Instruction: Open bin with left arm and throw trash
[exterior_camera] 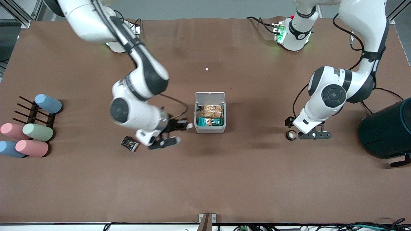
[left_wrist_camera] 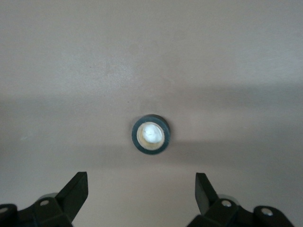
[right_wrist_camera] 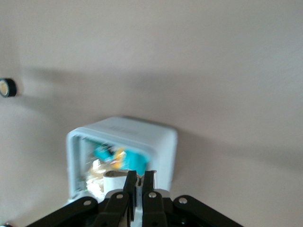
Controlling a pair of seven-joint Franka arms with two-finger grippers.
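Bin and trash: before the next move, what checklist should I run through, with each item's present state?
1. Lid of the bin open: ok; it stands up and snack packets show inside.
2. Left gripper ready to grasp: ok; jaws open, well above the table beside the black ring.
3. Ring centred ahead of the left jaws: ok in the left wrist view; not yet between them.
4. Right gripper free of load: cannot tell; jaws shut beside the bin, with something small and white at the tips.
5. Foil wrapper binned: not ok; it lies on the table toward the right arm's end.
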